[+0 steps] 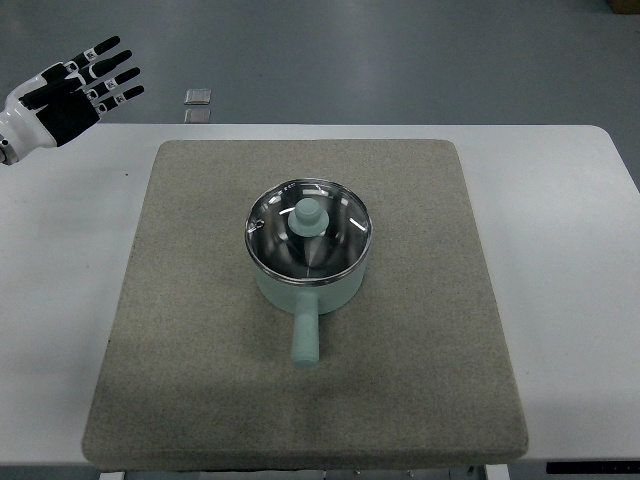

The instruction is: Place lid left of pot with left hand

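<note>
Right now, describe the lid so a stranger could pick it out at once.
Find the grey mat covering the white table. At its centre stands a mint-green pot, handle towards the robot. The lid sits on top: clear glass, steel rim, mint-green knob.

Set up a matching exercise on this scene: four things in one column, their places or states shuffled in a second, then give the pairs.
1. lid
2. pot handle
3. left hand
4. mat

A. fingers spread, at the top left corner
B. lies flat under the pot
C. sits on the pot
D. points toward the bottom edge

Pairs: 1-C, 2-D, 3-A, 4-B
</note>
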